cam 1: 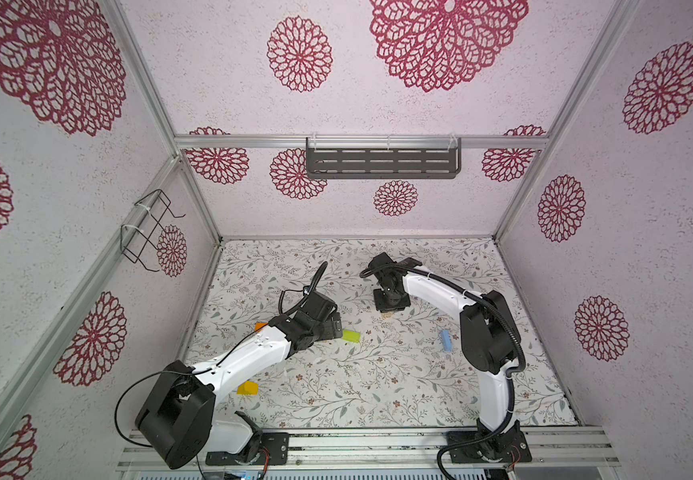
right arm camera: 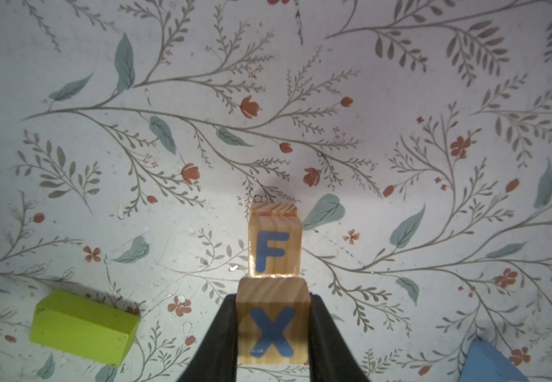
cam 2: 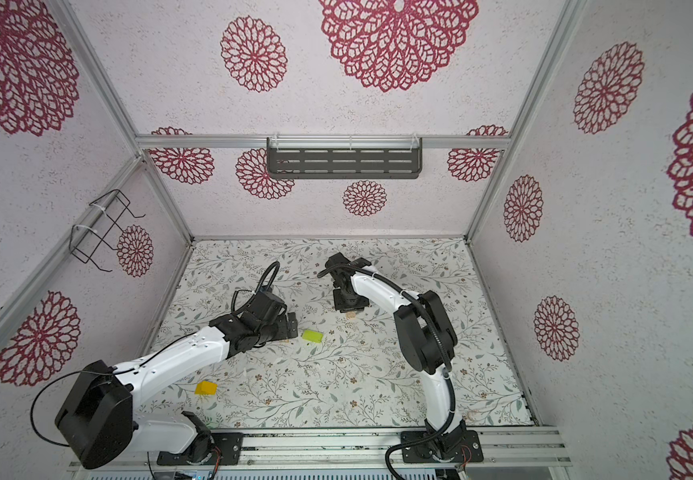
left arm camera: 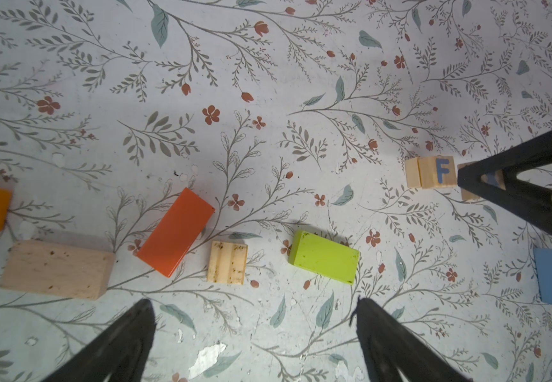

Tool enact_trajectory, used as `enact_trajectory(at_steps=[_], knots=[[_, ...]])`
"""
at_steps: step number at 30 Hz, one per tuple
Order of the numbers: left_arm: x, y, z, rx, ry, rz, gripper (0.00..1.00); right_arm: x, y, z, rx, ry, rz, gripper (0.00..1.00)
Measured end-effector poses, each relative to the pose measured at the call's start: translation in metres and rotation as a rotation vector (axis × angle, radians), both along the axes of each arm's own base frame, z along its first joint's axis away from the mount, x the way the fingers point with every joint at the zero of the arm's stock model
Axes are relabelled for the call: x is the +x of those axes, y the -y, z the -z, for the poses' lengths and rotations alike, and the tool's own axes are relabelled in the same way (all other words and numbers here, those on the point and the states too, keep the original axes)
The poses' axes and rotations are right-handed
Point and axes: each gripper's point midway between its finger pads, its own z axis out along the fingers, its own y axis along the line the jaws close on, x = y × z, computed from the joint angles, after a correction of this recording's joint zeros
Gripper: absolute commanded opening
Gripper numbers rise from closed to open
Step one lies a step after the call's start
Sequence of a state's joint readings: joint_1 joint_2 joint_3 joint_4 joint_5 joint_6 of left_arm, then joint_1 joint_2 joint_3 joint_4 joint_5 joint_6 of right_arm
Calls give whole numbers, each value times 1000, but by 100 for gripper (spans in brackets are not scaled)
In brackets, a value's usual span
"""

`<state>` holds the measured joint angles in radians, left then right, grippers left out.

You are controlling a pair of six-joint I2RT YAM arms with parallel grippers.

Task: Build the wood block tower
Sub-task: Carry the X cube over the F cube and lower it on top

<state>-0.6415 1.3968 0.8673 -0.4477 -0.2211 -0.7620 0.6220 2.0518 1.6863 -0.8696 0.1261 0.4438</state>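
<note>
Overhead stereo pair, close downward wrist-views

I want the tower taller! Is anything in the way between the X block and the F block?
Nothing visible. The right gripper holds the X block lined up with the F block, nothing between them. The green block lies off to the side.

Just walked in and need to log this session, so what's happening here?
The right gripper is shut on the X cube, holding it directly over the F cube, which sits on a bottom cube; contact is unclear. The left gripper hangs open over a red-orange bar, a small plain cube and a lime green bar lying on the table.
</note>
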Motion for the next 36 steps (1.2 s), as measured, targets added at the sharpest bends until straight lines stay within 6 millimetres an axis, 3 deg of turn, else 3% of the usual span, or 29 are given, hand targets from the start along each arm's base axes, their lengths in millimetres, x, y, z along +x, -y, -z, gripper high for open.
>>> enact_trajectory(at_steps=[36], knots=[[3,2,10,-21,-15,11,97,10,-2,9,1,-9,2,30]])
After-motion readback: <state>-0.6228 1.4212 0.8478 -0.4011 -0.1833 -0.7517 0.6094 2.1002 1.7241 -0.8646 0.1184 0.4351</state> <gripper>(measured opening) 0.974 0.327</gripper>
